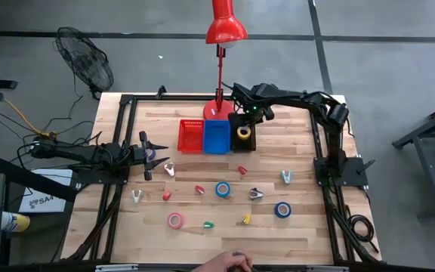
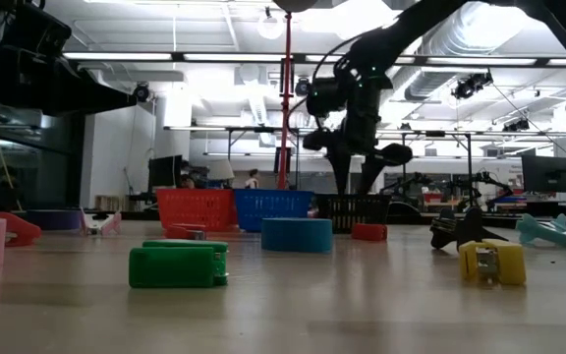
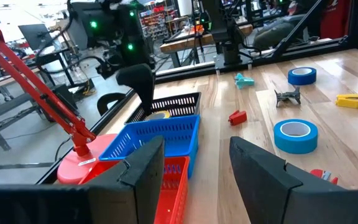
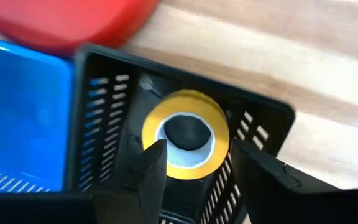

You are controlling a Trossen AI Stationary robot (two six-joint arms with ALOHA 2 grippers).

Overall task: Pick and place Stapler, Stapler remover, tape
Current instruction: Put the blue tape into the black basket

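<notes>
High view shows the right tool (image 1: 245, 119) spread above the black bin (image 1: 243, 141) at twelve o'clock on the bench (image 1: 300, 227). A yellow tape roll (image 4: 185, 134) lies flat inside, hole upward, no long axis. I judge one item placed; blue tape (image 1: 223, 189), pink tape (image 1: 175, 221) and staple removers (image 1: 256, 193) remain. At nine o'clock, the left tool (image 3: 194, 165) waits, parted and empty.
</notes>
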